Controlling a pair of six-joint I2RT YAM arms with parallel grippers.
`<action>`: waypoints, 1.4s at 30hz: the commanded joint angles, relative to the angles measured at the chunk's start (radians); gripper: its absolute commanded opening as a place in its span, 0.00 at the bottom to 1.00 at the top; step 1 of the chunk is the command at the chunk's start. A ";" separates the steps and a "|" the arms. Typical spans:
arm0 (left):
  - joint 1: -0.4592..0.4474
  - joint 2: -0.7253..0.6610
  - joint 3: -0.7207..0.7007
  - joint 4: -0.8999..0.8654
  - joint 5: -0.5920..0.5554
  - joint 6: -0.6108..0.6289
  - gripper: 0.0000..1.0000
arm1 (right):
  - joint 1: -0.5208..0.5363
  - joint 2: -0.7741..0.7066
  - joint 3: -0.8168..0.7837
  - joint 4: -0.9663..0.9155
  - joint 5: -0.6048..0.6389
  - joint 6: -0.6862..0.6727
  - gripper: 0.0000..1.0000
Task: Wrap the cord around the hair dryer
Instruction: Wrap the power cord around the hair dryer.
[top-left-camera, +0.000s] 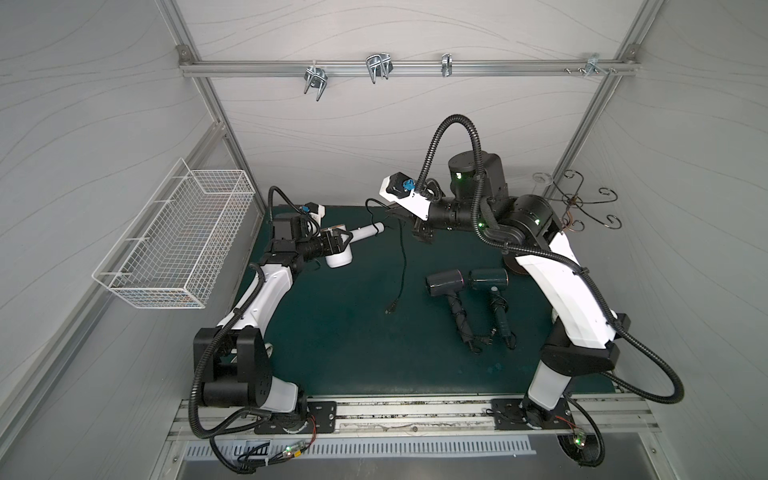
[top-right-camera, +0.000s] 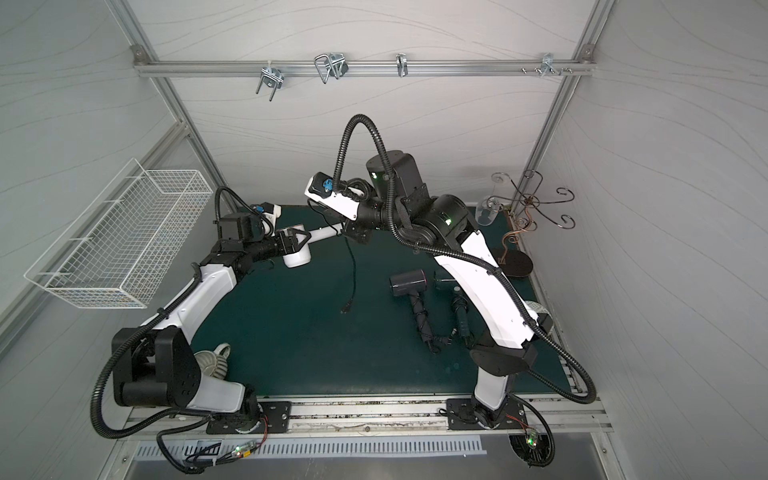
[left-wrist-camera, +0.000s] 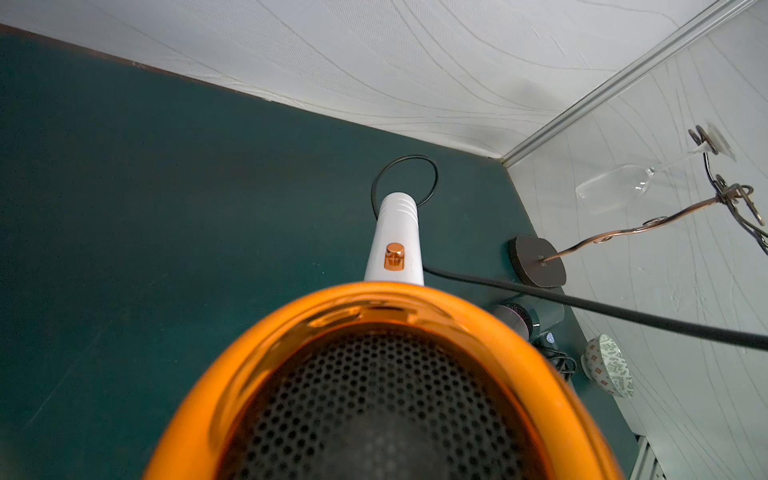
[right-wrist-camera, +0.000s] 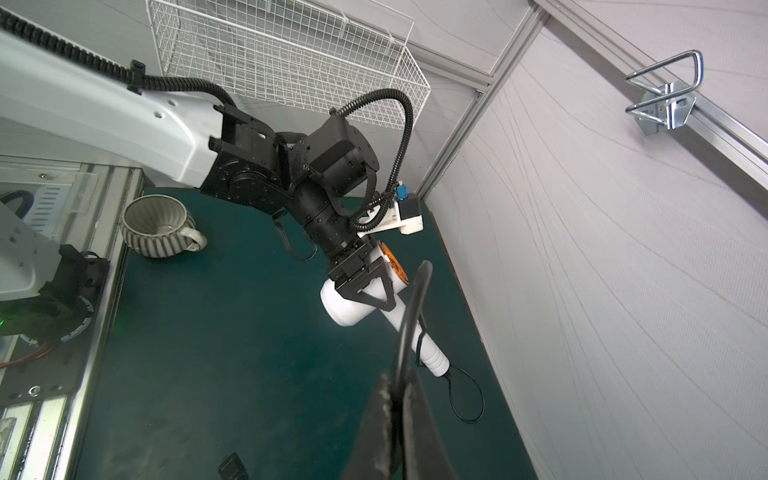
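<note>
Right wrist view: left gripper (right-wrist-camera: 380, 286) clamps the white hair dryer (right-wrist-camera: 345, 311); right gripper (right-wrist-camera: 399, 380), near its handle, pinches the cord (right-wrist-camera: 409, 328).

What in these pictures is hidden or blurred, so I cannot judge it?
Green hair dryer: in a top view the right arm covers part of its body.
Mug: in a top view the left arm hides part.
Left pincer: not seen in the left wrist view, where the white hair dryer fills the foreground.
Cord: in the right wrist view, blurred where the right pincer holds it.
</note>
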 joint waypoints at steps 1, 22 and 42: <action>-0.035 -0.006 0.014 0.034 -0.010 0.049 0.00 | 0.013 0.002 0.032 0.026 0.011 -0.047 0.00; -0.056 -0.035 0.006 0.269 0.176 -0.163 0.00 | 0.084 0.053 -0.027 -0.004 0.007 -0.032 0.00; -0.152 -0.095 -0.062 -0.076 0.087 0.110 0.00 | -0.020 -0.002 0.029 0.024 0.140 -0.163 0.00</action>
